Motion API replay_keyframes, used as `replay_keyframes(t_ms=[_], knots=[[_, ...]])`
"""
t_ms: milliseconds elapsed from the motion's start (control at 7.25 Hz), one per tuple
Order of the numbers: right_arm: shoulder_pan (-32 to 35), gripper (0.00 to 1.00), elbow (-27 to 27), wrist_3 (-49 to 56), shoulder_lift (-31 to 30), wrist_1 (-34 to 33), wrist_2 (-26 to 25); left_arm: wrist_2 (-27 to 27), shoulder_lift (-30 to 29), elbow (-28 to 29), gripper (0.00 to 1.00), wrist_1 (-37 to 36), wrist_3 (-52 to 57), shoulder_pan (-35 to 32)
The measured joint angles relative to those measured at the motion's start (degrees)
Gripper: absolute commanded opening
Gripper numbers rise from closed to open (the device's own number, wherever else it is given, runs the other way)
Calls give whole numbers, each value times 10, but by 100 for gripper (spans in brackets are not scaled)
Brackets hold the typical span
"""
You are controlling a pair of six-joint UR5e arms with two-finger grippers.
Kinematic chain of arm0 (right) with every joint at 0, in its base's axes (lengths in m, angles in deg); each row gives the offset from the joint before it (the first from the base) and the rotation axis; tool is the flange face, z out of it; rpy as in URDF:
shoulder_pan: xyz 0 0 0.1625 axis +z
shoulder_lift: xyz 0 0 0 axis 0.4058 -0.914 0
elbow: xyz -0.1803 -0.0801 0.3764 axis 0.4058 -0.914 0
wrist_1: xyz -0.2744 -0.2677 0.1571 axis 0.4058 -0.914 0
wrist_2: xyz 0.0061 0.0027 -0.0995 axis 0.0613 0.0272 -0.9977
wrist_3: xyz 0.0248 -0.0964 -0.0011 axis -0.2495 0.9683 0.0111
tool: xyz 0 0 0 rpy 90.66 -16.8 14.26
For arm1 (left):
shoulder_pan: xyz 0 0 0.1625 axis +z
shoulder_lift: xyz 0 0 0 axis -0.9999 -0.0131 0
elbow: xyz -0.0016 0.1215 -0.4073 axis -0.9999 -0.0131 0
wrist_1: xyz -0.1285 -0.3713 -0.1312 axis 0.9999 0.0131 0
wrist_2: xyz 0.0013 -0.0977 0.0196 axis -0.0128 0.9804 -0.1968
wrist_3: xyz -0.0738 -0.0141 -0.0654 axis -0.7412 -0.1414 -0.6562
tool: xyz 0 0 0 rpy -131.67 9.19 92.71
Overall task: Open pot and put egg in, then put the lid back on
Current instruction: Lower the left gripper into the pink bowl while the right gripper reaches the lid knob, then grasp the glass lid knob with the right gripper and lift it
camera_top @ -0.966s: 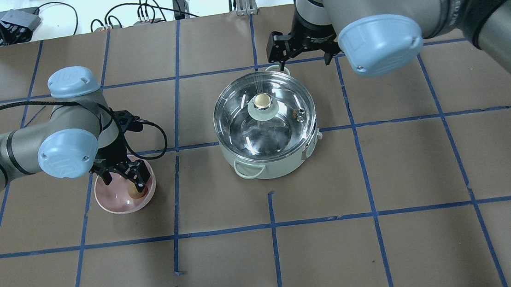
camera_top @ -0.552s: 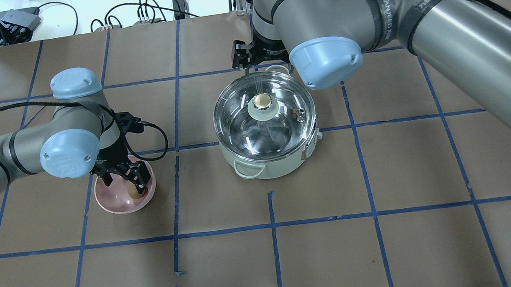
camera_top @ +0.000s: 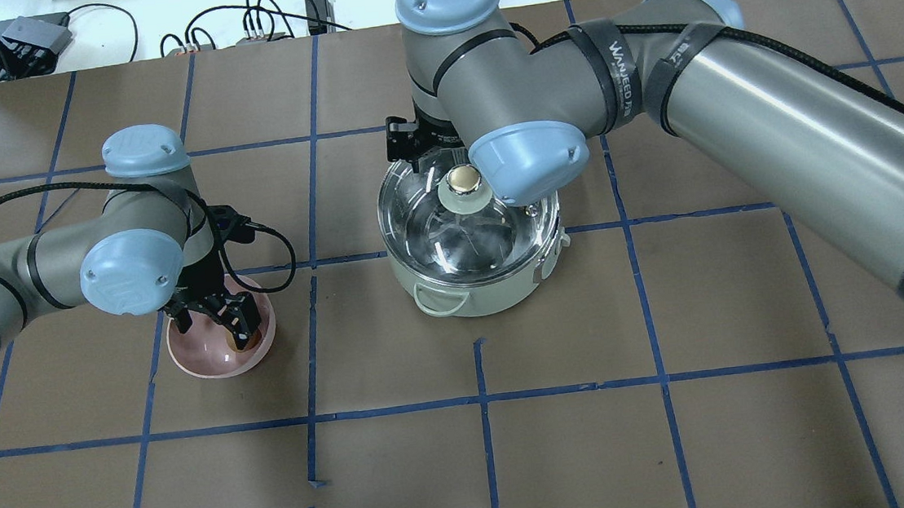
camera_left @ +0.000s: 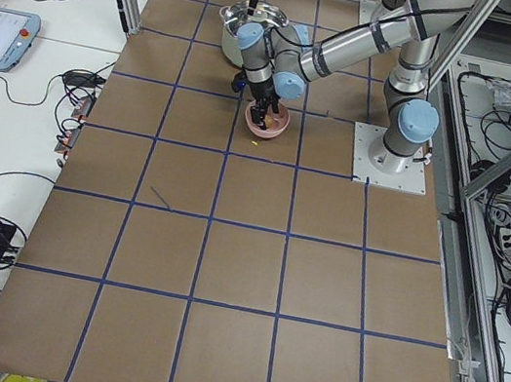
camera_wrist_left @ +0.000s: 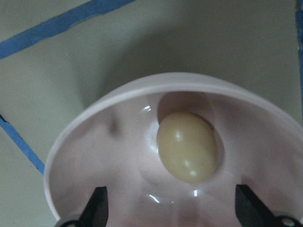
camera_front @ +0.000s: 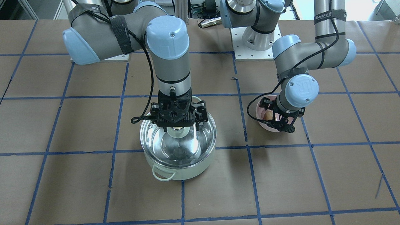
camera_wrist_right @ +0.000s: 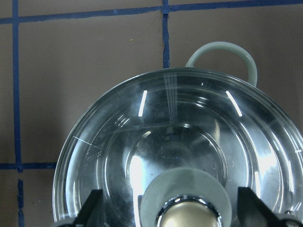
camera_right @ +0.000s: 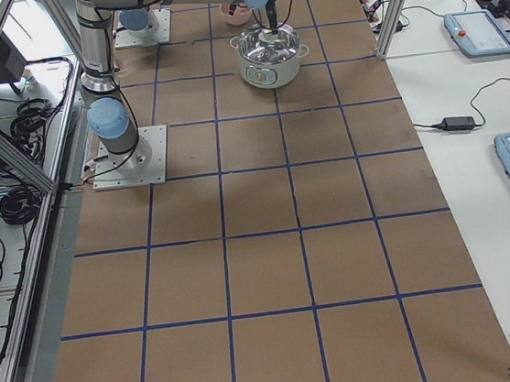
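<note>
The pale mint pot (camera_top: 478, 291) stands mid-table with the glass lid (camera_top: 435, 243) on it, beige knob (camera_top: 465, 182) at its centre. My right gripper (camera_front: 178, 122) hangs open straight above the knob. In the right wrist view its fingertips (camera_wrist_right: 92, 208) flank the knob (camera_wrist_right: 187, 208) without touching it. The tan egg (camera_wrist_left: 187, 146) lies in a pink bowl (camera_top: 200, 362) to the pot's left. My left gripper (camera_top: 230, 321) is open and low inside the bowl. Its fingers (camera_wrist_left: 97, 208) stand on either side just short of the egg.
Brown paper with a blue tape grid covers the table. Cables and power boxes (camera_top: 32, 37) lie past the far edge. The arm base plates (camera_front: 255, 40) sit at the robot's side. The right arm's elbow spans the table to the right of the pot.
My right arm swung left from beyond the pot's far handle to above the lid's knob. My left gripper shifted slightly in the bowl, still open around the egg.
</note>
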Motion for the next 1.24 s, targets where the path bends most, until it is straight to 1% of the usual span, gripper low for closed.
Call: replay_keyframes(t_ms=[414, 552, 690, 966, 1103, 1241], knots=[[3, 88, 11, -7, -1, -1, -5, -2, -4, 0, 94, 0, 5, 0], [3, 79, 16, -15, -2, -1, -6, -2, -5, 0, 94, 0, 5, 0], [3, 72, 19, -22, -2, -2, -5, -2, -5, 1, 91, -1, 4, -1], [3, 64, 19, -20, -3, -3, -5, 3, 3, -1, 90, -12, 12, -3], [3, 57, 18, -18, -3, -5, -6, 10, 13, -6, 90, -28, 21, -6], [3, 43, 18, -16, -2, -7, -6, 31, 26, -16, 91, -43, 26, -6]])
